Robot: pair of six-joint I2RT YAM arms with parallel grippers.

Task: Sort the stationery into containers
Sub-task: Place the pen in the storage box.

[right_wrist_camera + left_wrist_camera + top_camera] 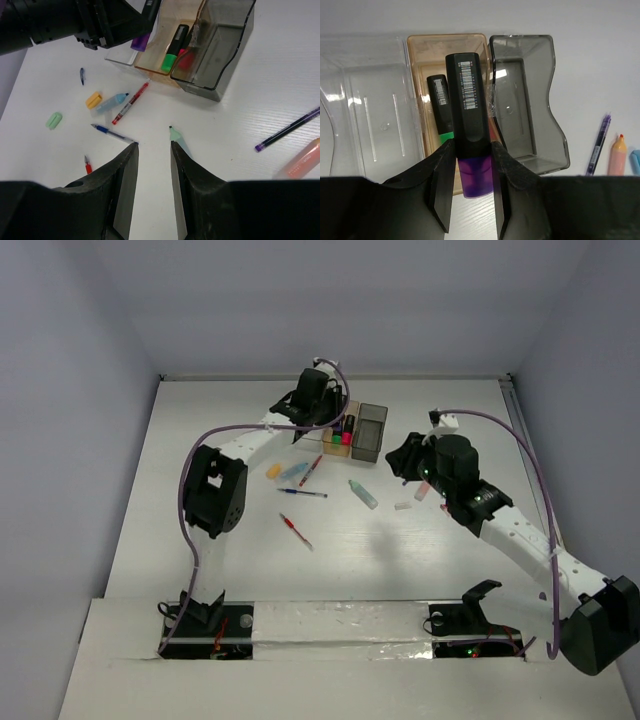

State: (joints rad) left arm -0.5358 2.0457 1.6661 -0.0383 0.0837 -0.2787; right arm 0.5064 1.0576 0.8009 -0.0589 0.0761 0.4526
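Observation:
My left gripper is shut on a black marker with a purple cap, held upright over the tan-orange container. A green-capped marker lies inside that box. The clear container is to its left and the dark grey container to its right. My right gripper hangs open above the table, nothing between its fingers. A pale green marker lies by its right fingertip. From above, the left gripper is at the boxes and the right gripper is to their right.
Loose on the table are an orange piece, a light-blue piece, a red pen, a blue pen, another red pen and a clear piece. A purple pen and peach marker lie right.

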